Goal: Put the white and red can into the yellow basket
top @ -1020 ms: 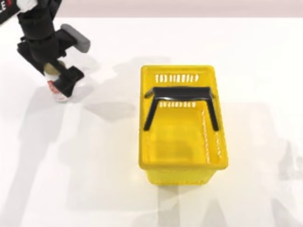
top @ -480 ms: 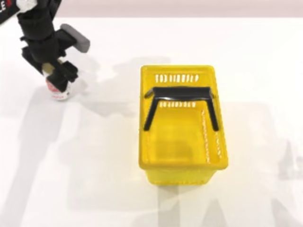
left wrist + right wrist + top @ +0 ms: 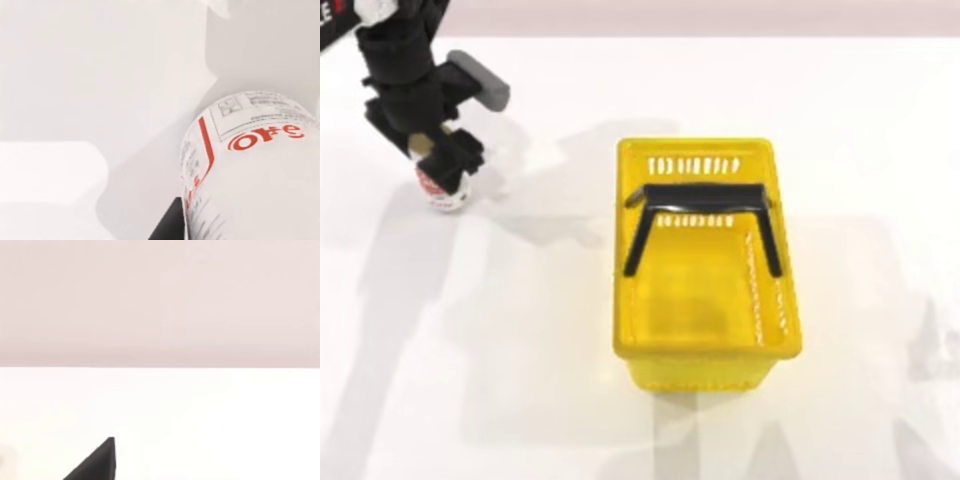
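Observation:
The white and red can [image 3: 446, 190] is at the table's far left, and its printed side fills much of the left wrist view [image 3: 250, 170]. My left gripper [image 3: 442, 165] reaches down from above and is shut on the can, one dark fingertip [image 3: 170, 226] pressed against its side. The yellow basket [image 3: 705, 150] sits right of centre, with its black handle [image 3: 700, 195] raised across the far half. It holds nothing. My right gripper is outside the top view. Its wrist view shows a single dark fingertip [image 3: 102, 465] set wide over bare table, and the gripper is open.
The left arm's dark links [image 3: 405, 70] and a grey part [image 3: 480, 80] hang over the far left corner. Bare white table [image 3: 540, 330] lies between can and basket. The table's far edge [image 3: 720, 38] meets a pale wall.
The left gripper's fingers have closed in on the can. Gripper and can have shifted slightly toward the far side. The basket has stayed put.

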